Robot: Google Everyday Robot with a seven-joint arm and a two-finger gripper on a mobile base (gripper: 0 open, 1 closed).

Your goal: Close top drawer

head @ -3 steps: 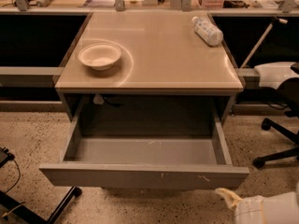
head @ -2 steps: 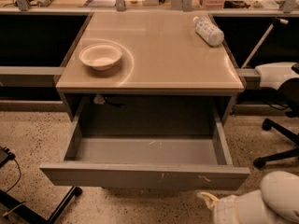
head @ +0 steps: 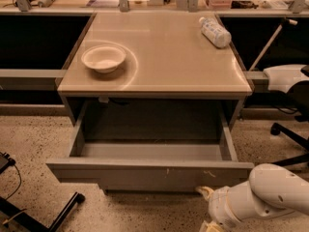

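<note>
Camera view: the arm has swung in from the lower right since a second ago, and the gripper (head: 208,208) now sits just under the lower edge of the top drawer (head: 149,175), right of centre. The drawer is still open, but pushed in a little, beneath the table (head: 183,71). On top: one bowl (head: 103,58), one bottle (head: 215,32) lying down. One white arm (head: 270,192) reaches leftward, low over the floor. Gripper wide or narrow? Wide.
</note>
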